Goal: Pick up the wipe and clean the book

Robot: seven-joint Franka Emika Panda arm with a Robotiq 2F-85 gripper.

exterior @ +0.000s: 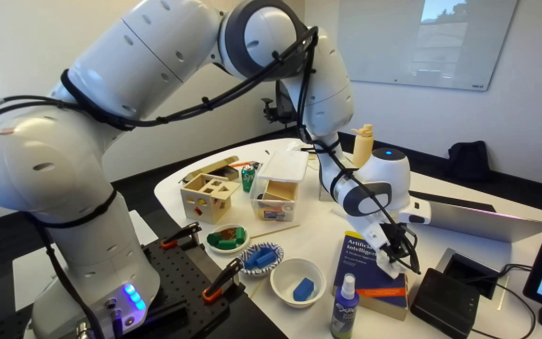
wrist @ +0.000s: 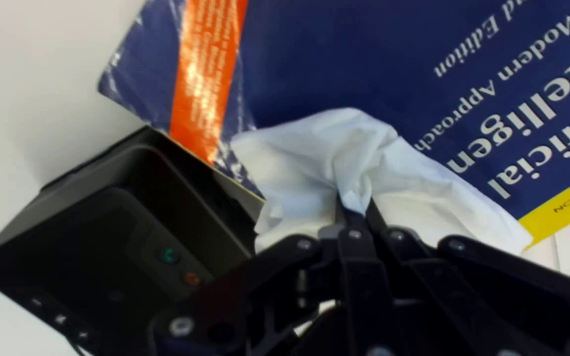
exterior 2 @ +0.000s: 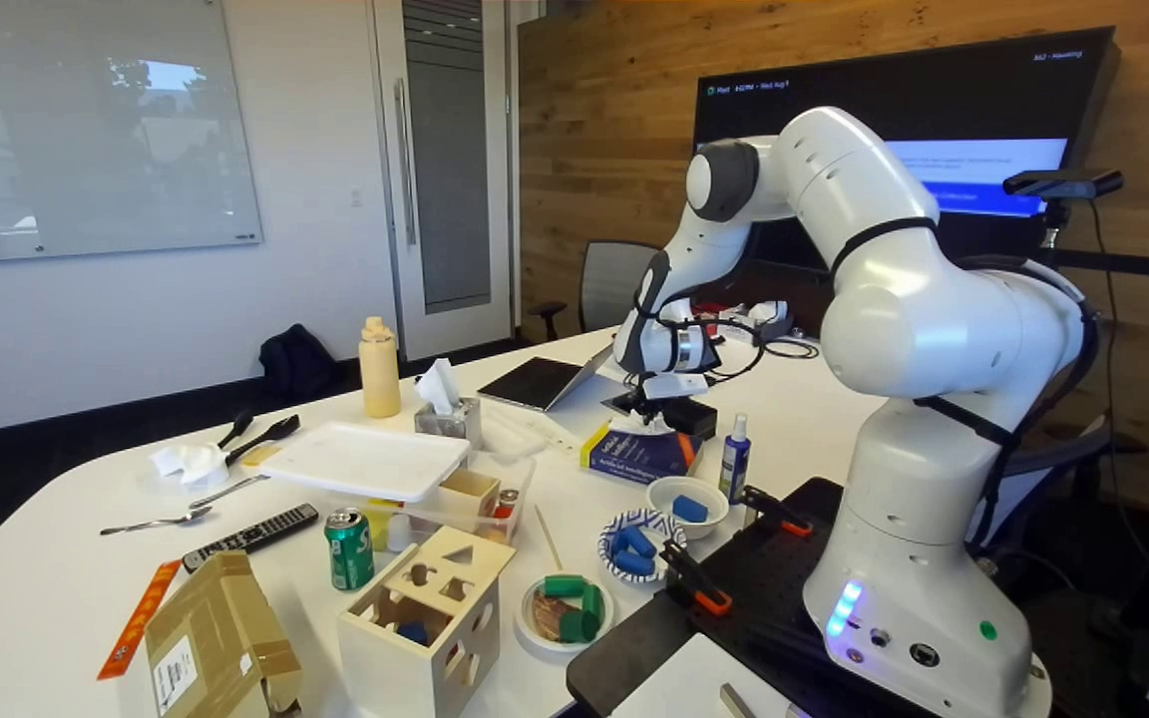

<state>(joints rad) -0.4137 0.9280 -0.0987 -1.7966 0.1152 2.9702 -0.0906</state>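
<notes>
The book (exterior: 360, 266) lies flat on the white table, with a dark blue cover, an orange band and a yellow edge. It also shows in an exterior view (exterior 2: 624, 457) and the wrist view (wrist: 364, 64). My gripper (wrist: 356, 207) is shut on a white wipe (wrist: 309, 148), pinching a fold of it between the fingertips. In an exterior view the gripper (exterior: 388, 256) is over the book's side near the black device, with the wipe (exterior: 390, 269) hanging below it. The wipe spreads over the cover and hides part of it and its edge.
A black phone-like device (wrist: 112, 267) stands right beside the book; it also shows in an exterior view (exterior: 445, 301). A spray bottle (exterior: 345, 310) and a white bowl (exterior: 278, 287) are on the robot's side. A laptop (exterior 2: 545, 382) and tissue box (exterior 2: 450, 421) stand farther off.
</notes>
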